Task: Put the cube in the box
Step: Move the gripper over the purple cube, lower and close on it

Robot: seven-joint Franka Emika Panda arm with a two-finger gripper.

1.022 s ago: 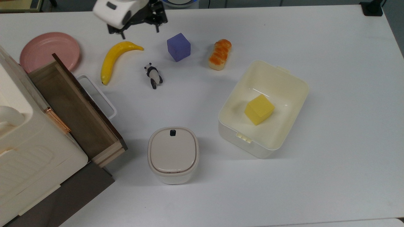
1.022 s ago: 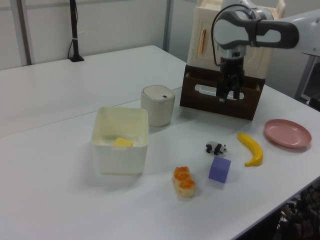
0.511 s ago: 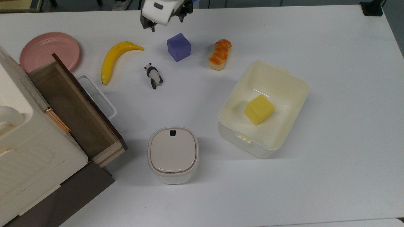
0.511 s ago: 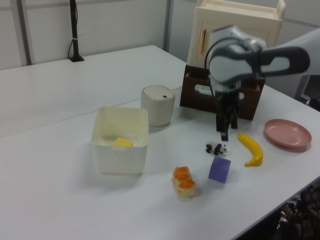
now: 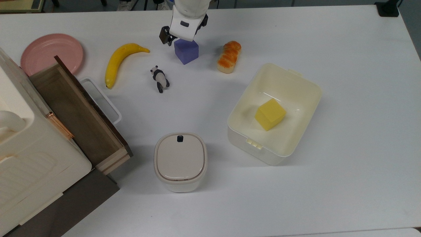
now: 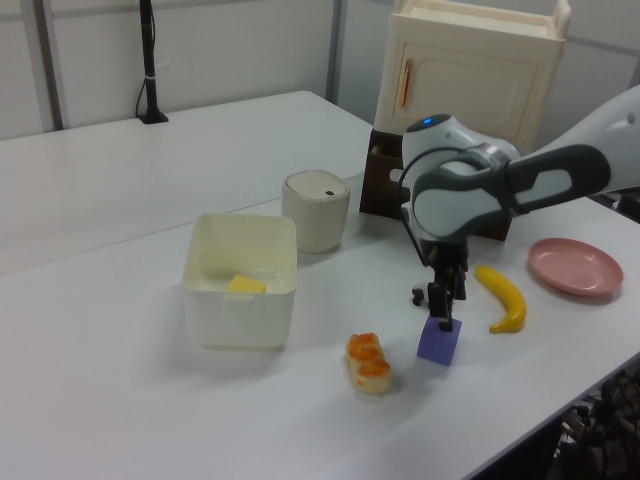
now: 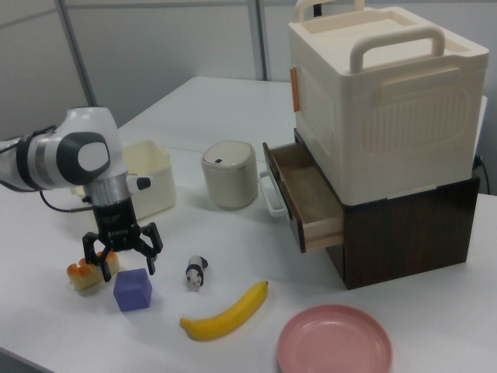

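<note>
We see the gripper point(image 7: 123, 256) hanging just above the cube point(image 7: 133, 290) in the lower left of the right view, its fingers point(image 7: 151, 250) spread wide and holding nothing, one finger to either side above the purple block. In the top view the cube point(image 5: 186, 51) rests on the white table point(image 5: 345, 65) in the upper middle of the frame, partly covered by the gripper point(image 5: 177, 35), with the banana point(image 5: 119, 62) to the top view's left, the bread roll point(image 5: 229, 56) to the top view's right and the panda figure point(image 5: 159, 79) just below. The box point(image 5: 309, 93) stands open right of centre, well apart from the cube, holding a yellow cube point(image 5: 270, 114). The lidded white bin point(image 5: 180, 161) stands lower centre, the open wooden drawer point(image 5: 82, 115) juts out at left, and a pink plate point(image 5: 51, 52) lies in the upper left
</note>
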